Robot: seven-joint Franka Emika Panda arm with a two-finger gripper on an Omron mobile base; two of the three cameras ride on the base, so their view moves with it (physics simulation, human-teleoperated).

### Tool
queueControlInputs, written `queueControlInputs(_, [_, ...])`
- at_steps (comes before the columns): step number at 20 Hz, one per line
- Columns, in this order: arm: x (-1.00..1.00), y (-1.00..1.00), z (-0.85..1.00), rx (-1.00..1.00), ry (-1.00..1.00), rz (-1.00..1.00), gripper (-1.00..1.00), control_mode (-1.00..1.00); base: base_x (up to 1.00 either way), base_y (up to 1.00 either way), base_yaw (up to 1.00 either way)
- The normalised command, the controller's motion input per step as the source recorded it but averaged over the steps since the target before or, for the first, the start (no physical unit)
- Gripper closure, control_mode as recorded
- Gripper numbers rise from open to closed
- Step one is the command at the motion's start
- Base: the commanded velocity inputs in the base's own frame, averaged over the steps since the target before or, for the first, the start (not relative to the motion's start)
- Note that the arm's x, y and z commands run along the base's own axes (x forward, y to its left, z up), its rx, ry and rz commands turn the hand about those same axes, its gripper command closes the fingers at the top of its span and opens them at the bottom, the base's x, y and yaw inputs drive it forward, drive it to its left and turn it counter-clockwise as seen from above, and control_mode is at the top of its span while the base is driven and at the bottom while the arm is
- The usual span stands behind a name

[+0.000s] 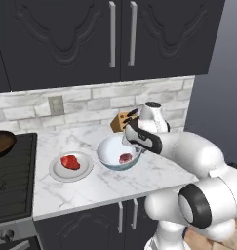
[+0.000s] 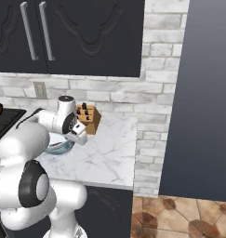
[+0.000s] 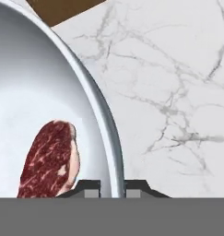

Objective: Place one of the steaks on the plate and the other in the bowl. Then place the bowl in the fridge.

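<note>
The fingers [image 3: 113, 188] clench the bowl [image 1: 110, 155] by its right rim. One steak [image 3: 51, 159] lies inside; the other steak [image 1: 70, 162] rests on the plate [image 1: 56, 171].

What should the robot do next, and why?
Probably lift the bowl gently. One steak already lies on the plate, the other steak is in the bowl, and the hand looks shut on the bowl's rim. The fridge is what's left.

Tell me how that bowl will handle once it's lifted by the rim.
Held at one rim edge by the gripper, the bowl will probably tilt. It looks rigid and smooth, so it may slip. The steak inside could slide.
</note>
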Motion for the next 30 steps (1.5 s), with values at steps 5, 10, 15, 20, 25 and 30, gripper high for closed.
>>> queueControlInputs(5, [-0.72, -0.51, 0.83, 0.26, 0.00, -0.11, 1.00, -1.00, 0.00, 0.00, 0.00])
queueControlInputs(10, [-0.39, -0.42, 0.94, 0.26, 0.07, -0.02, 1.00, -1.00, 0.00, 0.00, 0.00])
queueControlInputs(15, [-0.19, -0.25, 0.70, 0.21, 0.21, 0.01, 1.00, -1.00, 0.00, 0.00, 0.00])
queueControlInputs(20, [-0.23, -0.01, 0.09, 0.00, 0.10, 0.05, 1.00, -1.00, 0.00, 0.00, 0.00])
queueControlInputs(25, [-0.49, -0.14, -0.16, -0.06, -0.16, 0.09, 1.00, -1.00, 0.00, 0.00, 0.00])
queueControlInputs(30, [-0.50, -0.01, -0.10, -0.04, -0.22, 0.05, 1.00, -1.00, 0.00, 0.00, 0.00])
